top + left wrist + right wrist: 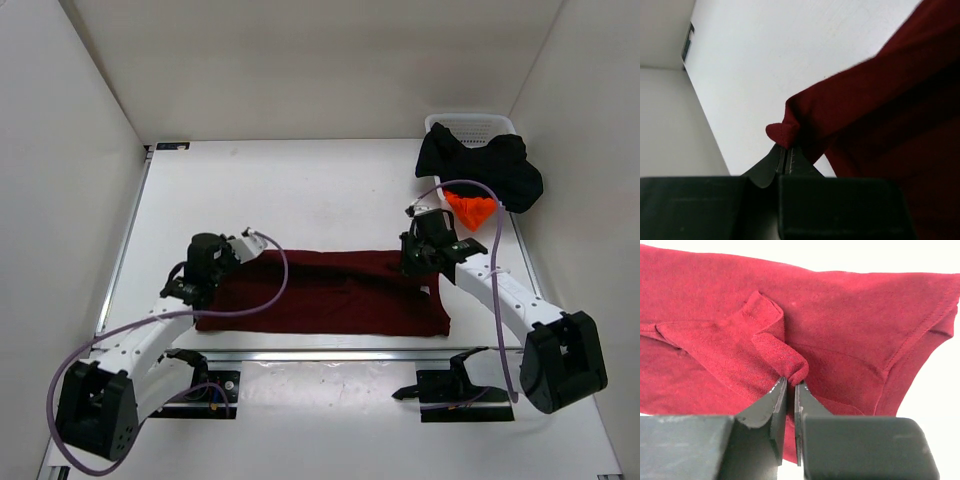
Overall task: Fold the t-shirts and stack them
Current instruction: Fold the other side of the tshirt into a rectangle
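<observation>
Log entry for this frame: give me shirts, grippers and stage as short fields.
maroon shirt: stretched across the table between the arms
left gripper: shut on maroon shirt's left edge
right gripper: shut on maroon shirt's right part
black shirt: draped over white basket, unfolded
orange shirt: crumpled beside black shirt
stage: no stack yet

Maroon shirt folded lengthwise; black shirt, orange shirt crumpled

The maroon t-shirt is matt, finely knitted cloth with stitched hems; the table beneath is smooth, white, faintly glossy. At far right, the black t-shirt is soft matt cloth, the basket white plastic mesh. The right end effector's fingers are dark, dull-sheened.
</observation>
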{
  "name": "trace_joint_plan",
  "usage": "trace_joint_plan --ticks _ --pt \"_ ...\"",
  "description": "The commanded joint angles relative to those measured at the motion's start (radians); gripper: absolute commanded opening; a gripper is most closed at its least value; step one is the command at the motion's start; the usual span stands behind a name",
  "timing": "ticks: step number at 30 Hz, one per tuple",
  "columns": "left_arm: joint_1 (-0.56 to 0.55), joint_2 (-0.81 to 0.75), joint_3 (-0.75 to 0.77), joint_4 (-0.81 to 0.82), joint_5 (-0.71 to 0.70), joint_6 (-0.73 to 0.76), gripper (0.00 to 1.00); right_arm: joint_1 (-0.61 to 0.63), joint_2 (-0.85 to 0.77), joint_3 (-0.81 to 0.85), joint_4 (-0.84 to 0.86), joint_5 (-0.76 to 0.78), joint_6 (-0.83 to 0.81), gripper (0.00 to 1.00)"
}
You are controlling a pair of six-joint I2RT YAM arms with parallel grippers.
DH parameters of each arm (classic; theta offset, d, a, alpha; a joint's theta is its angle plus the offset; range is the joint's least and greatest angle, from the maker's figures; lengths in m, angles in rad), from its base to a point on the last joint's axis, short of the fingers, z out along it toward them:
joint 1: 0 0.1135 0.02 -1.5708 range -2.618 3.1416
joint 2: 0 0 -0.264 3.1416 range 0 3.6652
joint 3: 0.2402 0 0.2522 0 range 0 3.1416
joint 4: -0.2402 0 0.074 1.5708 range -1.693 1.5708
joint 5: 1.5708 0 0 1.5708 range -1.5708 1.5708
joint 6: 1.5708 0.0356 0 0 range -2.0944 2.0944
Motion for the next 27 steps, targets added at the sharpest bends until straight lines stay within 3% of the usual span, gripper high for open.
trace_joint_plan --ticks 1,11,14,15,16,19,24,27 --pt "-0.036 -0.085 -0.086 0.069 0.031 0.157 0.02 0.003 -0.034 -0.012 0.056 -0.01 -0.016 0.0" --pt "-0.107 -0.312 -0.35 0.091 -0.017 0.317 0.12 0.046 -0.065 -0.119 0.15 -0.086 0.048 0.0" --pt "-0.093 -0.36 -0.368 0.049 -0.012 0.327 0.4 0.04 -0.071 -0.127 0.116 -0.113 0.029 0.11" --pt "-0.093 -0.384 -0.368 0.042 -0.018 0.321 0.61 0.037 -0.078 -0.125 0.108 -0.119 0.018 0.14" --pt "-0.087 -0.413 -0.364 0.026 -0.018 0.308 0.76 0.032 -0.081 -0.131 0.095 -0.142 0.015 0.18" --pt "-0.072 -0.46 -0.319 -0.029 -0.052 0.248 0.92 0.035 -0.143 -0.153 0.026 -0.153 0.01 0.23" --pt "0.062 -0.441 -0.129 -0.237 -0.019 0.029 0.88 0.02 -0.27 -0.191 -0.068 -0.138 0.047 0.25" --pt "0.126 -0.276 0.088 -0.44 0.073 -0.16 0.77 0.018 -0.318 -0.182 -0.05 -0.133 0.068 0.25"
